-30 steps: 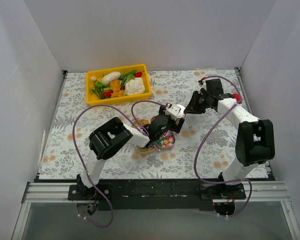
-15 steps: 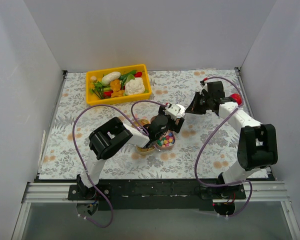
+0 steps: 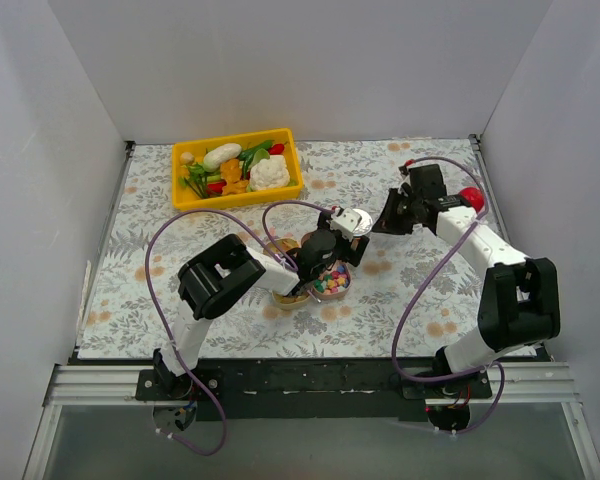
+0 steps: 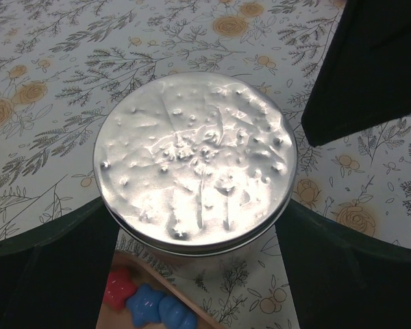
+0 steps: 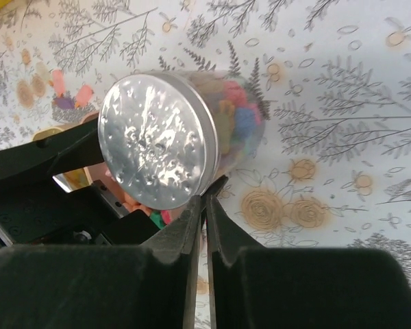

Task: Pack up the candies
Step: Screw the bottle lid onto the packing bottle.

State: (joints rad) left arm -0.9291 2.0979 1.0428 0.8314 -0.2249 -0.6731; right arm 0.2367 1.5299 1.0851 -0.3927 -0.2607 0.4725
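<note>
My left gripper [image 3: 340, 238] is shut on a clear jar [image 5: 236, 116] with a dimpled silver lid [image 4: 195, 161], upright beside the bowls. Its fingers [image 4: 48, 253] clamp the jar from both sides. Coloured candies [image 5: 241, 118] show through the jar's wall. More candies [image 3: 330, 282] fill a bowl beside the jar, and red and blue ones [image 4: 147, 305] appear below the lid. My right gripper [image 5: 205, 200] is shut with nothing between its fingers. Its tips sit just at the lid's lower rim. In the top view the right gripper [image 3: 382, 221] is to the right of the lid [image 3: 357, 221].
A wooden bowl [image 3: 290, 296] stands left of the candy bowl. A yellow tray [image 3: 183, 188] of toy vegetables is at the back left. A red ball [image 3: 470, 197] shows by the right arm. White walls close in three sides of the flowered cloth.
The right arm's elbow has swung right and toward the near edge, and its gripper has drawn slightly away from the lid. The left gripper and the jar have stayed put.
</note>
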